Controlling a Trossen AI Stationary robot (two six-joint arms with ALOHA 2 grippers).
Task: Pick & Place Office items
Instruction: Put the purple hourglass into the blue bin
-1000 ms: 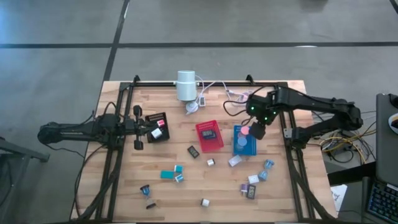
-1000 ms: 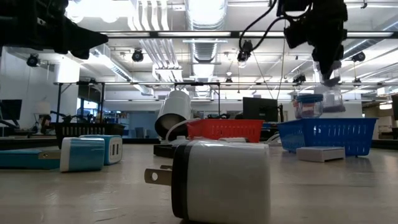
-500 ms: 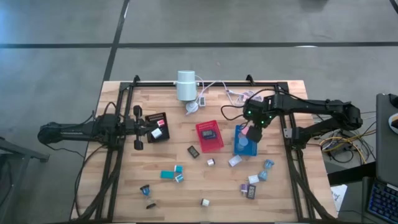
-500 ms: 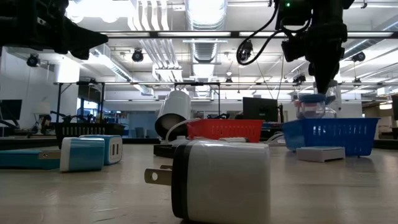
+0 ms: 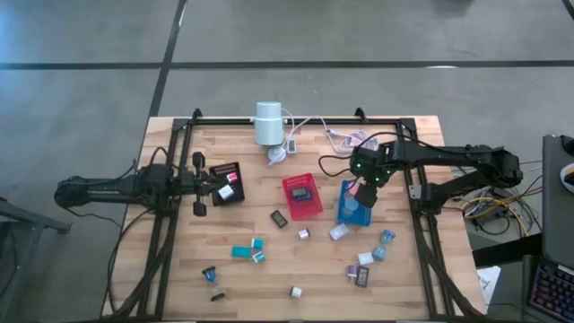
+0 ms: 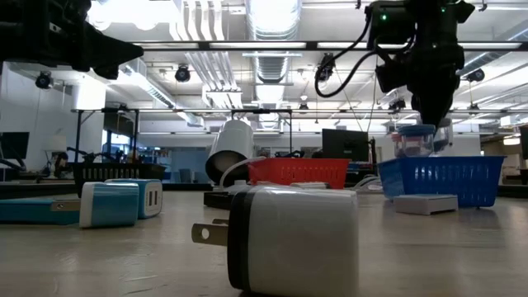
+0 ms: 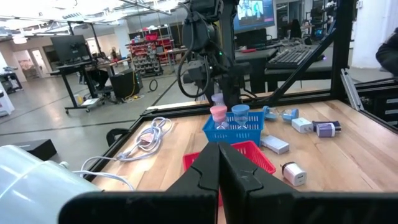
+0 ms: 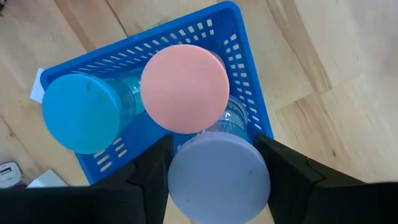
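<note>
The right pincer [image 5: 367, 190] hangs over the blue tray [image 8: 245, 99], its two fingers [image 8: 152, 163] parted around a lilac-lidded clear jar [image 8: 219, 177] and closed against its sides. That jar sits at the tray's edge, touching a pink-lidded jar [image 8: 185, 88] that stands inside the tray; at about nine o'clock from the pink one, a blue-lidded jar [image 8: 81, 113] stands in the same tray. On the desk [image 5: 179, 278], the blue tray lies at three o'clock from the red tray [image 5: 302, 196]. Loose office items are scattered toward six o'clock: a teal block [image 5: 241, 252], a white plug [image 5: 295, 291] and a small dark piece [image 5: 362, 276]. The left pincer [image 7: 218, 171] waits at nine o'clock, above the black tray [image 5: 226, 173], its fingers pressed fully together with nothing between them.
</note>
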